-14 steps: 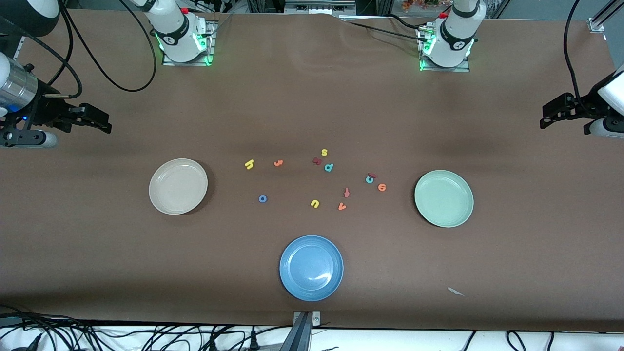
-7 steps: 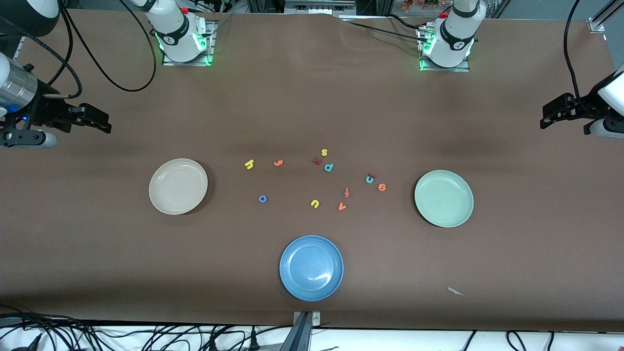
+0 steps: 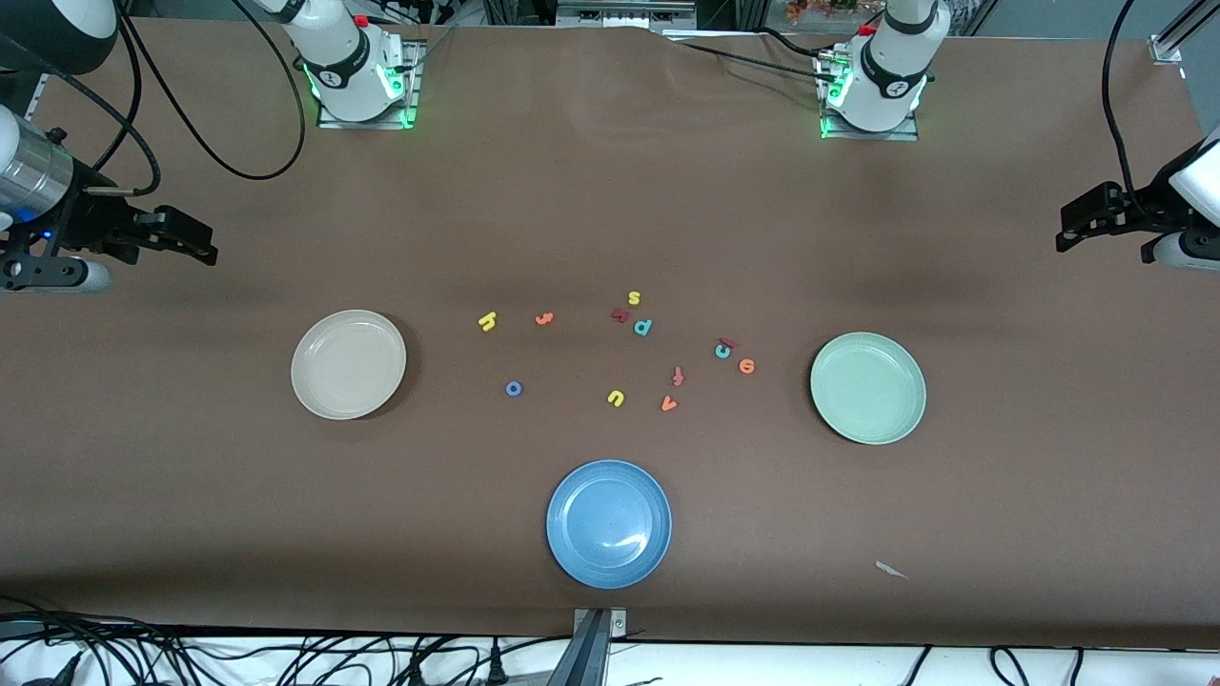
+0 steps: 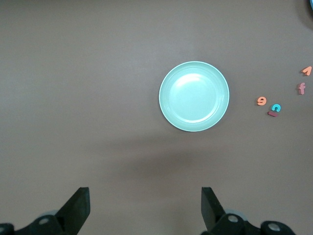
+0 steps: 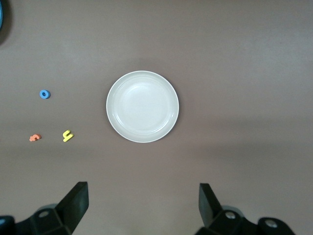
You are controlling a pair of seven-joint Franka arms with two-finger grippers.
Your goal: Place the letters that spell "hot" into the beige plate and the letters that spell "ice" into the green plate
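Observation:
The beige plate [image 3: 348, 364] [image 5: 142, 106] lies toward the right arm's end, the green plate [image 3: 867, 388] [image 4: 194, 96] toward the left arm's end. Between them lie the yellow h [image 3: 488, 321], pinkish-red t [image 3: 543, 318] and blue o [image 3: 513, 388]. Near the green plate are the teal c [image 3: 722, 351], the dark red i [image 3: 728, 342] touching it, and the orange e [image 3: 746, 366]. My right gripper [image 3: 205, 246] [image 5: 143, 203] hangs open and empty at its table end. My left gripper [image 3: 1067, 229] [image 4: 145, 205] hangs open and empty at the other end.
A blue plate [image 3: 608, 523] sits nearest the front camera. Other letters lie among the task's: yellow s [image 3: 634, 297], teal p [image 3: 643, 327], a dark red letter, an orange letter, yellow u [image 3: 615, 397], orange v [image 3: 668, 404]. A paper scrap [image 3: 891, 570] lies near the front edge.
The right arm's wrist has shifted very slightly. The letters, plates and left arm have not moved.

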